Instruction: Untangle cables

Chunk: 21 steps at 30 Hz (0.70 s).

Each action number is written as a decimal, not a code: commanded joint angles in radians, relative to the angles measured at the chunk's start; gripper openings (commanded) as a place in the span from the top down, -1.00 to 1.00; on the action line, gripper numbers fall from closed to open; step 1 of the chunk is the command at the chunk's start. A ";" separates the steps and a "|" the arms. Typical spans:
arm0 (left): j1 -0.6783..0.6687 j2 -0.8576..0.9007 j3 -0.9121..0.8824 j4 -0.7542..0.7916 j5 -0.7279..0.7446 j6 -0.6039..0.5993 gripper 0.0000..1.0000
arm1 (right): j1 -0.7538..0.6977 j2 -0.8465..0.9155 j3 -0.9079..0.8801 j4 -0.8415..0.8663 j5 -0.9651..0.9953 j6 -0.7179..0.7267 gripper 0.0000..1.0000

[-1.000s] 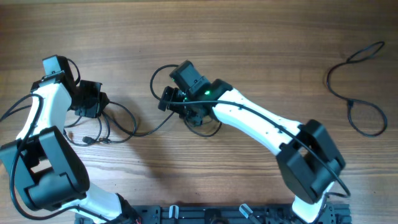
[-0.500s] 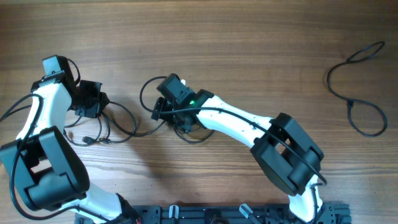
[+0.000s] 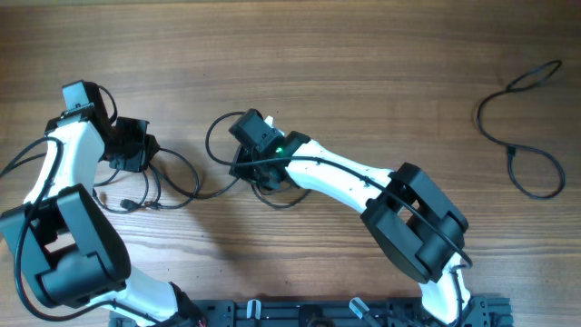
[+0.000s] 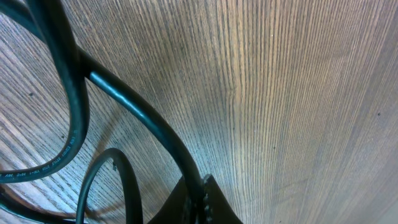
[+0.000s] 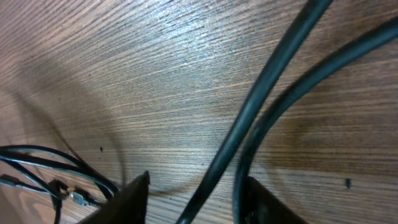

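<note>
A tangle of thin black cables (image 3: 168, 182) lies left of centre, with small metal-tipped plugs (image 3: 127, 203) at its lower left. My left gripper (image 3: 148, 148) sits low at the tangle's upper left. In the left wrist view its jaws (image 4: 200, 200) are shut on one cable strand (image 4: 143, 115). My right gripper (image 3: 239, 163) is at the tangle's right end by a loop (image 3: 213, 136). In the right wrist view it (image 5: 196, 205) is open with two strands (image 5: 267, 93) between its fingers (image 5: 134, 199). Plugs (image 5: 71, 196) show at lower left there.
A separate thin black cable (image 3: 522, 136) lies looped near the table's right edge, far from both arms. The wooden table (image 3: 363, 64) stretches behind the arms. The arm bases and a black rail (image 3: 309, 313) stand along the front edge.
My right gripper has moved left toward the tangle, and the loop beside it has shifted left with it. The left arm has not moved.
</note>
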 commanded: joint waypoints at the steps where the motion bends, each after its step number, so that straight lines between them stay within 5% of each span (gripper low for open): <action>1: -0.004 0.009 -0.009 -0.001 -0.013 -0.009 0.87 | 0.002 0.024 0.001 0.002 0.039 -0.035 0.46; 3: -0.004 0.009 -0.009 -0.001 -0.013 -0.009 0.87 | 0.002 0.024 0.001 0.000 0.051 -0.090 0.91; 11: -0.004 0.009 -0.009 -0.001 -0.013 -0.009 0.86 | -0.018 -0.035 0.002 -0.019 0.069 -0.266 0.91; 21: -0.004 0.009 -0.009 -0.001 -0.013 -0.009 0.86 | -0.044 -0.363 0.002 -0.075 0.121 -0.532 0.91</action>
